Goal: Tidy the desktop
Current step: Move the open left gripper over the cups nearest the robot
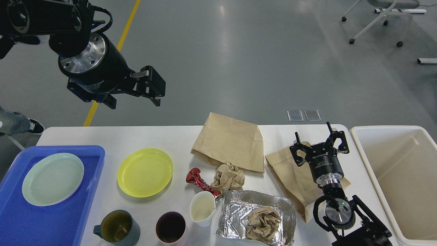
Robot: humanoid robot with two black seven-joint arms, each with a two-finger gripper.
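The white desktop [112,136] carries a yellow plate [145,172], a flat brown paper bag [228,141], a second brown bag [290,177], a crumpled paper ball [229,177], a red wrapper [197,179], a white cup [202,212], a green mug [117,227], a dark cup [170,228] and a foil tray [235,205] holding crumpled paper [263,223]. My left gripper [136,97] is open and empty, raised high beyond the table's far left edge. My right gripper [314,134] is open and empty over the second bag's far end.
A blue tray [13,218] at the left holds a pale green plate [53,178]. A cream bin [362,150] stands at the table's right end. A person's shoe [32,127] shows on the floor at far left. An office chair [379,17] stands far back right.
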